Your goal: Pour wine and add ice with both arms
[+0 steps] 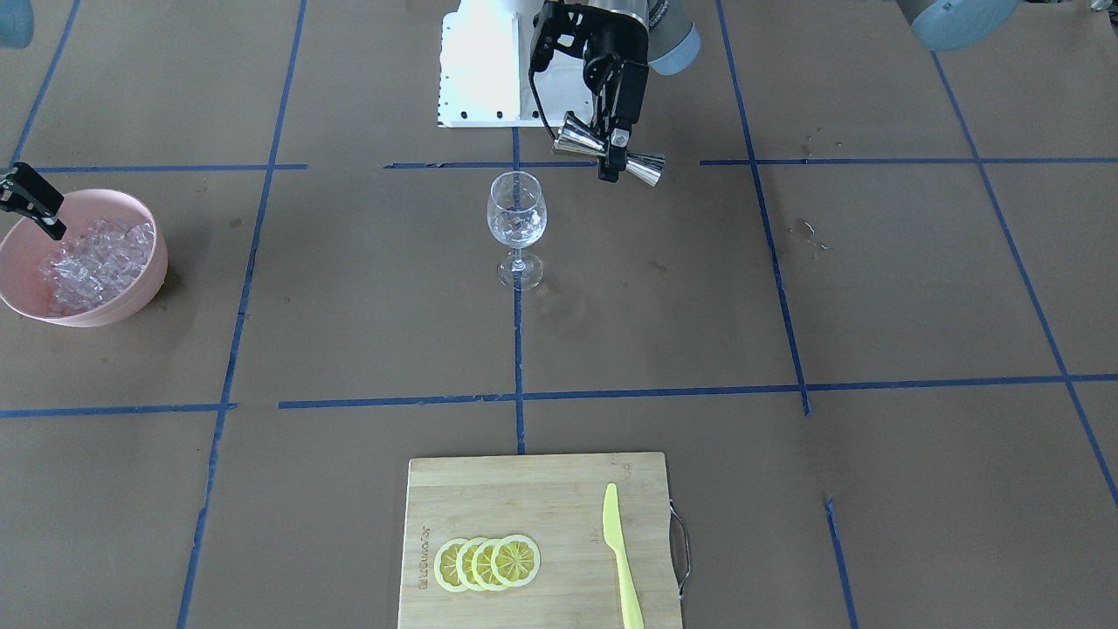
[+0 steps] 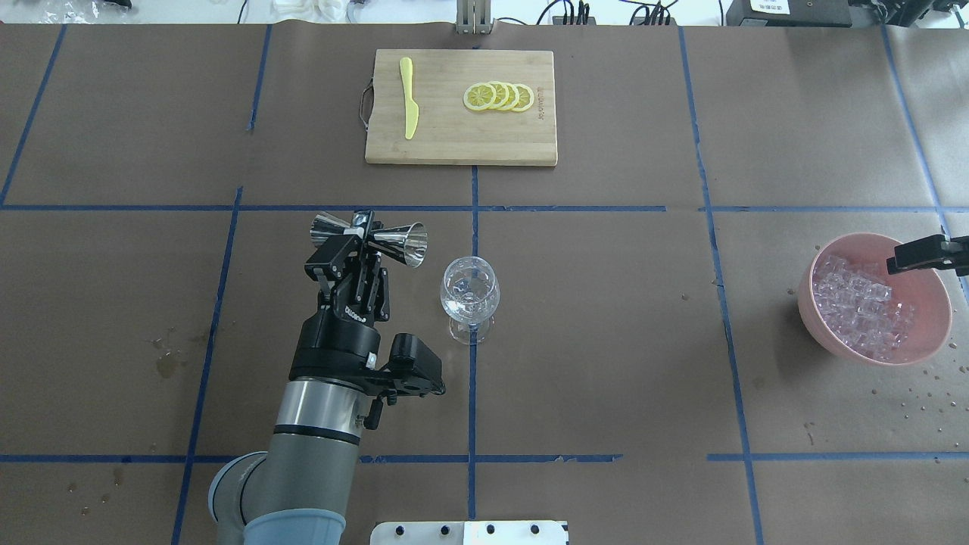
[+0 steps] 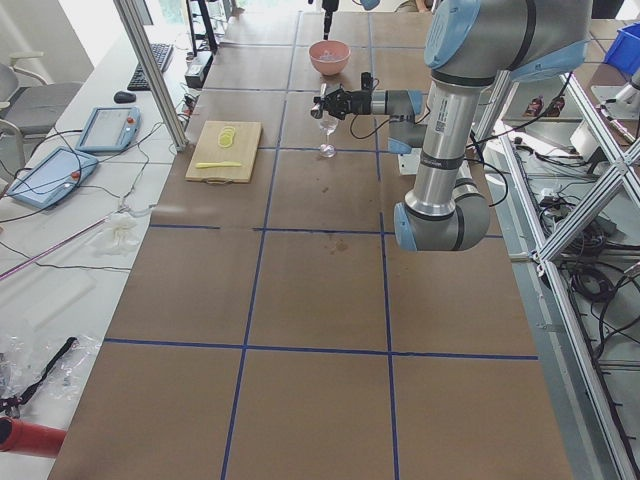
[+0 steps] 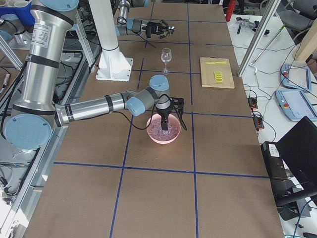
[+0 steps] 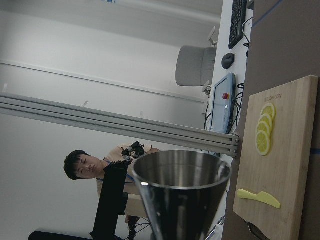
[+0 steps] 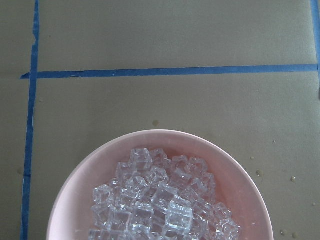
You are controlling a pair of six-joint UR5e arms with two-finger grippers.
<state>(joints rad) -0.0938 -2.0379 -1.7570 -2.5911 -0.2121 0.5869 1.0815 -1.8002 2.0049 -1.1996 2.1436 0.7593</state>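
Left gripper [image 2: 366, 228] clamps jigger [image 2: 405, 244] lying sideways, just left of glass [image 2: 469, 291]; right gripper [image 2: 920, 255] over ice [image 2: 859, 303] bowl [image 2: 930, 303], opening unclear.

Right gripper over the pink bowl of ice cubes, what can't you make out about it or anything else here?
Black right gripper: cut off by the overhead view's right edge and the front view's left edge.
Clear stemmed wine glass: whether it holds liquid or ice; too small in the overhead view.
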